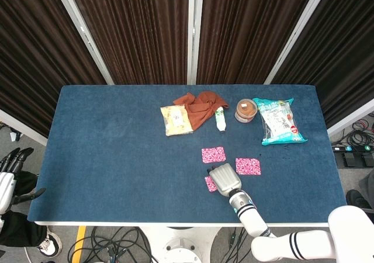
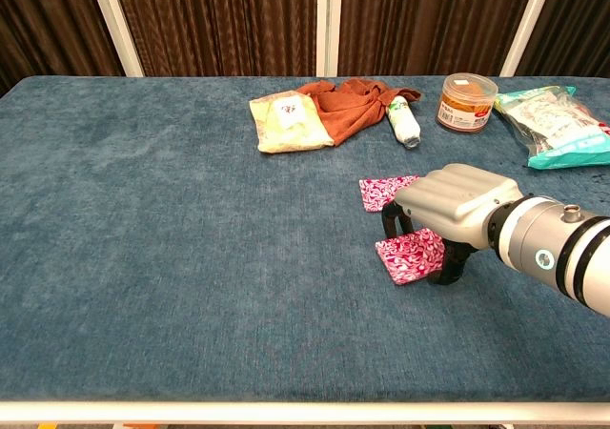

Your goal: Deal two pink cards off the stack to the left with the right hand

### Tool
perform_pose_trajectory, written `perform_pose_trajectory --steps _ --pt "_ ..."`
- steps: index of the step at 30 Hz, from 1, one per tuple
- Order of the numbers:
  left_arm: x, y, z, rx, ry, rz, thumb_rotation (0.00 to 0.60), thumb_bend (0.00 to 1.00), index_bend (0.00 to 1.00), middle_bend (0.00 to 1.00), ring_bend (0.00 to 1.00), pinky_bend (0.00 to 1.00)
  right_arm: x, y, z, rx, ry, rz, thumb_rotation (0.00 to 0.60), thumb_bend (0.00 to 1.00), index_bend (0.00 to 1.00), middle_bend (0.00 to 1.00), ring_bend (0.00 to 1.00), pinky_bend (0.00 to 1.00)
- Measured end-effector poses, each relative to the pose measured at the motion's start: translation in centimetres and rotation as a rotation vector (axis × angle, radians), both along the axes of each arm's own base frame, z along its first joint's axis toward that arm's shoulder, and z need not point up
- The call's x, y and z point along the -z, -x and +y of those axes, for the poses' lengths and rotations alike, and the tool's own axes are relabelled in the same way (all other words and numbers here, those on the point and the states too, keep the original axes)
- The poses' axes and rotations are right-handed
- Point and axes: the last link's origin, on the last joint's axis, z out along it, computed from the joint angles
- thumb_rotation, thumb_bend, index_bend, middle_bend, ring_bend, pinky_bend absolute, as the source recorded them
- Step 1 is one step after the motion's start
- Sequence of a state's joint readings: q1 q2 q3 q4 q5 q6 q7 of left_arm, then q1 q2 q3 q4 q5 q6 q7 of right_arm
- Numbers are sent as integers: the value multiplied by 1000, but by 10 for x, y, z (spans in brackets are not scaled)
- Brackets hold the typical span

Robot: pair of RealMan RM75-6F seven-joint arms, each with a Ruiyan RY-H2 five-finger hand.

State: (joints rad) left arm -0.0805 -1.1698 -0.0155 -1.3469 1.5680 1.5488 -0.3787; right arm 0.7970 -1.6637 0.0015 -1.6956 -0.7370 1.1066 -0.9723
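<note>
Gripping a pink card, the right hand is low over the table, well in front of a brown-filled jar.

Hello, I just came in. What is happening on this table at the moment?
The robot's right hand holds a pink patterned card low over the blue table, near the front edge. Another pink card lies flat further back, and the remaining stack sits to its right. The left hand hangs off the table's left side, holding nothing.

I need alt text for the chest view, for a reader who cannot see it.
The robot's right hand holds a pink card low over a blue table, with another pink card lying just behind. At the far edge sit a yellow packet, orange cloth, small bottle, jar and snack bag.
</note>
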Motion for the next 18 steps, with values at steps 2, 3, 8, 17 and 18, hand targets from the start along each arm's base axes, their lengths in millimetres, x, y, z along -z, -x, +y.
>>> perform_pose_trajectory --steps 2,3,8,17,18 --pt "0 0 0 -1 1 0 600 16 91 100 0 127 -1 0 0 1 1 -1 600 128 343 308 777 871" --pt "1 0 0 -1 2 -1 600 16 91 100 0 127 -1 1 0 2 1 -2 600 127 341 305 777 872" --pt "1 1 0 -2 3 -2 600 16 92 100 0 127 -4 2 0 5 4 -4 600 127 334 295 777 871" --pt "3 0 0 0 7 0 600 16 91 100 0 127 -26 0 -1 2 37 -47 600 121 296 271 775 871" --pt "3 0 0 1 6 0 600 16 91 100 0 127 -26 0 -1 4 34 -51 600 114 290 265 774 871"
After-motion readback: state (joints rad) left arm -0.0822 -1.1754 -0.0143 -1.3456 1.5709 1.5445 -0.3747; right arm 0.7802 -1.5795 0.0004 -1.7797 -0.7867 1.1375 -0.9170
